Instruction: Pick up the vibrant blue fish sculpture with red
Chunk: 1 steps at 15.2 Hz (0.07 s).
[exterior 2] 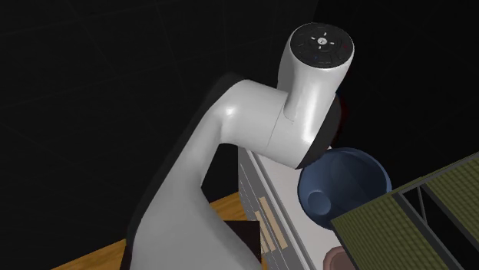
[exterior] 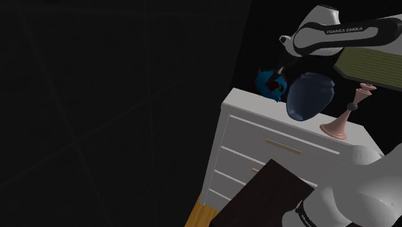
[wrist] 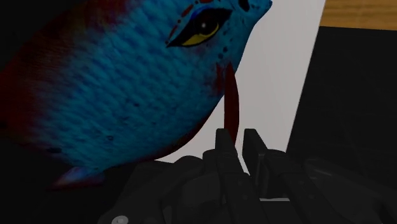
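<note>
The gripper (wrist: 236, 137) clenches the fish (wrist: 127, 83) by its thin red fin (wrist: 232, 102) — stiff, slick, probably brittle — the body seems safer.

White drawer chest (exterior: 258, 138), loaded.
On top: blue-and-red fish sculpture (exterior: 266, 82), dark blue rounded vase (exterior: 308, 98), pink turned stand (exterior: 340, 124).

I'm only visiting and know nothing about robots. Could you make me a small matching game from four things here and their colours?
Things:
1. fish sculpture
2. vase
3. chest of drawers
4. ribbed shade

Colours:
A. white
B. olive green
C. bright blue with red
D. dark navy

Pairs: 1-C, 2-D, 3-A, 4-B
</note>
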Available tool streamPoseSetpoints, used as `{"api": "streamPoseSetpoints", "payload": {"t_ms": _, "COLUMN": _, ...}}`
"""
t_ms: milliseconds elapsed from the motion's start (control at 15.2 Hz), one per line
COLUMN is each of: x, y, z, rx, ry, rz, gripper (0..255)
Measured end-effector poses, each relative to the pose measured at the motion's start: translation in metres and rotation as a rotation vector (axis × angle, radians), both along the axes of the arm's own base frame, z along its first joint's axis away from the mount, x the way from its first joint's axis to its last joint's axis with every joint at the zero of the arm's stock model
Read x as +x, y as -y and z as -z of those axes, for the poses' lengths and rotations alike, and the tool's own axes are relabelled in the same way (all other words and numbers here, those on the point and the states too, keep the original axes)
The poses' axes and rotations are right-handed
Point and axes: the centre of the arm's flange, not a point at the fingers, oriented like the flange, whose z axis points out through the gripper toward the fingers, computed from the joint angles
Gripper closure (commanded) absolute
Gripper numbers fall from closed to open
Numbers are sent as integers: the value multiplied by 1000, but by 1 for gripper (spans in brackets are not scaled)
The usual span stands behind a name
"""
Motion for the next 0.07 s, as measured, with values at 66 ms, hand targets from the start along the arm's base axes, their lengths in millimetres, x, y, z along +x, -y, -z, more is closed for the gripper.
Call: {"api": "streamPoseSetpoints", "payload": {"t_ms": 66, "x": -1, "y": 0, "z": -3, "rx": 0, "ry": 0, "rz": 0, "gripper": 255}}
